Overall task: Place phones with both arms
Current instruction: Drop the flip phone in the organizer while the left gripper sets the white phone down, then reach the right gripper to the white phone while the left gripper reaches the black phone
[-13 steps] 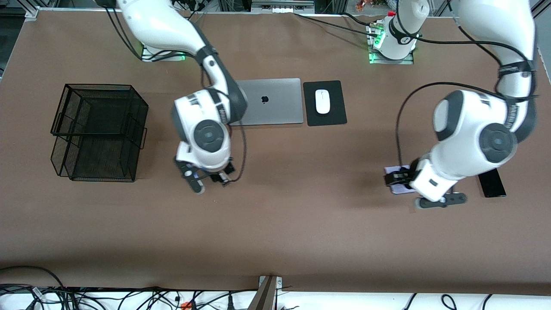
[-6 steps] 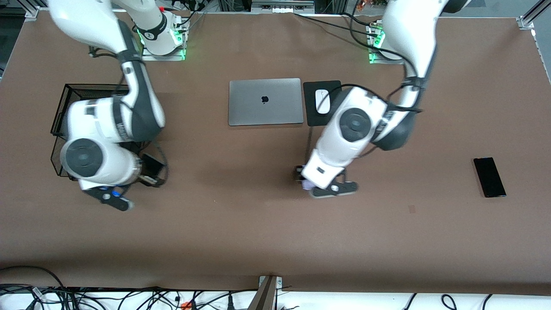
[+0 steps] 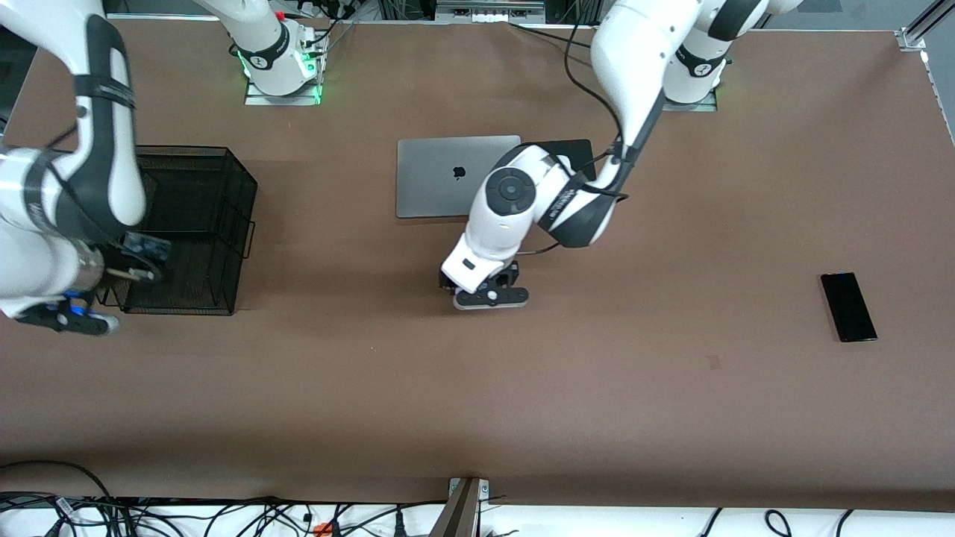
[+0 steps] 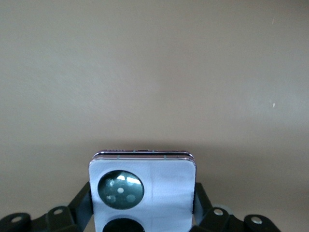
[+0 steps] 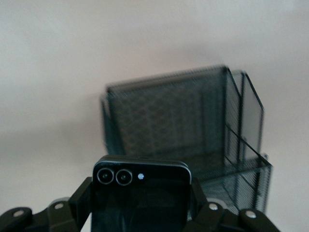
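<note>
The table [image 3: 477,388] is evenly lit from overhead; soft, diffuse shadows are cast beside the wire basket [image 3: 186,224] and under the left arm's wrist near the laptop [image 3: 433,179]. Green LED glow is seen at the right arm's base. In the right wrist view the basket [image 5: 193,130] is motion-blurred; bkgd is washed out. Left wrist view: sharp, dim, w/ lens glare on the lavender phone [image 4: 142,191].

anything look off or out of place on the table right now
Nothing stands out. The laptop lies square and closed, the mesh basket stands upright, and the long black phone lies flat toward the left arm's end. Each gripper holds a small phone squarely.
</note>
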### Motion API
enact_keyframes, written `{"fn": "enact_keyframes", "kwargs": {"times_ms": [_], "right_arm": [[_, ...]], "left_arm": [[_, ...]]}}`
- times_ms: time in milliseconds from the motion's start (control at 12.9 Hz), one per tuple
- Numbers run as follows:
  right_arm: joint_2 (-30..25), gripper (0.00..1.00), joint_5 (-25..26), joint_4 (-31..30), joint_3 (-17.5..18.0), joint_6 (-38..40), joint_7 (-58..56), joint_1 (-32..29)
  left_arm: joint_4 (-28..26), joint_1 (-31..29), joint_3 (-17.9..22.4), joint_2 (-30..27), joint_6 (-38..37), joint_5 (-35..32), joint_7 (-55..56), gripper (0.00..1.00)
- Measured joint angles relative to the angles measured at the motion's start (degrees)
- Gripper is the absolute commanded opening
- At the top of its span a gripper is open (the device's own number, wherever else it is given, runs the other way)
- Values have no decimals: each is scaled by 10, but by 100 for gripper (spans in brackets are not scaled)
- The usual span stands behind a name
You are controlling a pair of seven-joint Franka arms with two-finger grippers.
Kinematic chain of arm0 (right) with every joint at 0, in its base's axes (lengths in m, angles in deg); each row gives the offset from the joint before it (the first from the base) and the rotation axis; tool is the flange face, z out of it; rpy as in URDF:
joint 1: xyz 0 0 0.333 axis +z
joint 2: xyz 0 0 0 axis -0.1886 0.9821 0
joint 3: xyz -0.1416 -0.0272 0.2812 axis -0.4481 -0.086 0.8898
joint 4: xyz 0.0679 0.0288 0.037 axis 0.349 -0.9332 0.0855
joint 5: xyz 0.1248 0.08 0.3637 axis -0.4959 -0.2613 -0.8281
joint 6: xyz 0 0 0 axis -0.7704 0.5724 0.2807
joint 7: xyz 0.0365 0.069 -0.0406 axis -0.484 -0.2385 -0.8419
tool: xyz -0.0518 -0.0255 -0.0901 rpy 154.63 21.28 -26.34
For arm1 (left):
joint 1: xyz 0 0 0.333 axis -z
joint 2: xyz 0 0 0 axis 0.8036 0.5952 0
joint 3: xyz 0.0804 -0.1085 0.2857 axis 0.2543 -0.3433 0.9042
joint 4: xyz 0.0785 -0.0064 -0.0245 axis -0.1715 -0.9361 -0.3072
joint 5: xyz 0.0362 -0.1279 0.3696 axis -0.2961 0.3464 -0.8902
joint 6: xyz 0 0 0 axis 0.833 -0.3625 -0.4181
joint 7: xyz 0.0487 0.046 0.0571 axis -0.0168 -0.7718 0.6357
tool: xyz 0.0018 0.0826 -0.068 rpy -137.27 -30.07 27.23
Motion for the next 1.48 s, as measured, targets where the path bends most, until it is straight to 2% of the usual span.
{"fn": "enact_keyframes", "kwargs": {"times_ms": [233, 311, 388, 544, 622, 699, 777, 855, 932, 1165, 1476], "right_arm": [[-76, 49, 0, -148, -56, -46, -96, 0], [-90, 49, 1, -190, -77, -61, -128, 0], [-98, 49, 1, -220, -93, -77, -153, 0], [-100, 50, 1, -257, -104, -112, -172, 0], [-100, 56, 1, -274, -104, -127, -173, 0], [-99, 89, 1, -288, -104, -143, -175, 0], [-99, 100, 1, -299, -104, -156, -178, 0], [-99, 100, 1, -304, -104, -160, -179, 0], [-100, 100, 1, -303, -104, -157, -180, 0], [-103, 100, 1, -290, -103, -118, -181, 3], [-107, 100, 0, -198, -94, -75, -161, 51]], "left_arm": [[25, 22, 4, 39, 6, 0, 17, 21], [32, 27, 6, 51, 10, 0, 20, 27], [39, 31, 7, 62, 13, 0, 29, 28], [44, 35, 8, 79, 14, 0, 46, 28], [46, 36, 9, 86, 15, 0, 48, 28], [49, 36, 10, 92, 19, 0, 50, 28], [52, 36, 11, 97, 21, 0, 51, 35], [56, 36, 11, 100, 22, 0, 52, 73], [57, 37, 12, 100, 22, 0, 53, 100], [58, 53, 42, 100, 22, 0, 55, 100], [73, 58, 68, 98, 22, 0, 56, 100]]}}
